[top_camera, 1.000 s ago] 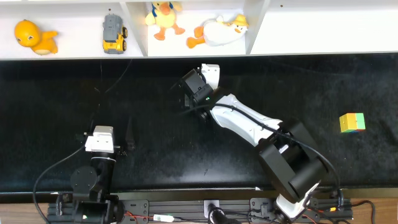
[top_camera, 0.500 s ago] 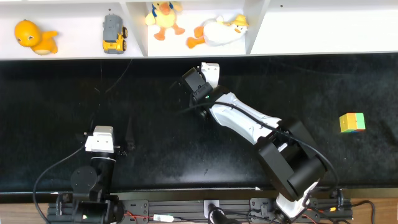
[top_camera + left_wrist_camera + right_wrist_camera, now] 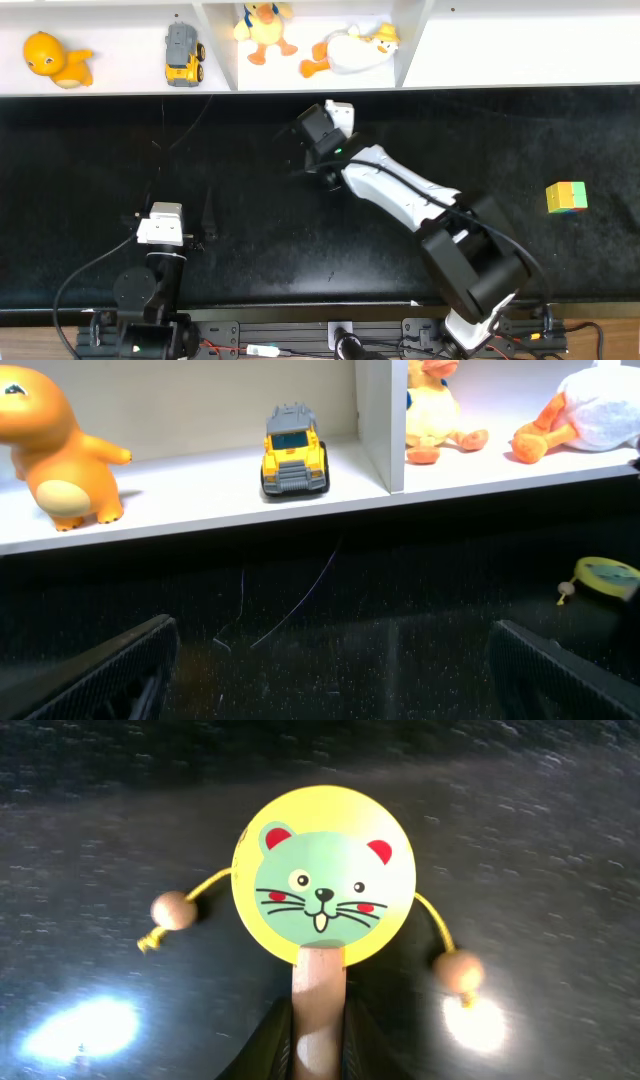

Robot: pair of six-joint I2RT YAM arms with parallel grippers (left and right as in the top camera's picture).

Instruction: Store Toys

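Observation:
A rattle drum (image 3: 323, 880) with a yellow rim and a green mouse face hangs over the black tabletop, a wooden bead on a string at each side. My right gripper (image 3: 318, 1045) is shut on its wooden handle (image 3: 319, 985). In the top view that right gripper (image 3: 318, 135) sits mid-table, just in front of the white shelf (image 3: 420, 75). The left gripper (image 3: 330, 690) is open and holds nothing, well above the table at the left (image 3: 163, 200) and facing the shelf. From there the drum (image 3: 605, 573) shows far off.
On the shelf stand an orange dinosaur (image 3: 57, 58), a yellow truck (image 3: 184, 55), a yellow duck plush (image 3: 264, 28) and a white duck plush (image 3: 352, 50). A colourful cube (image 3: 566, 197) lies at the table's right. Shelf dividers (image 3: 378, 420) separate the compartments.
The right gripper, now holding the drum, has shifted slightly toward the shelf and to the right. The left arm has not moved.

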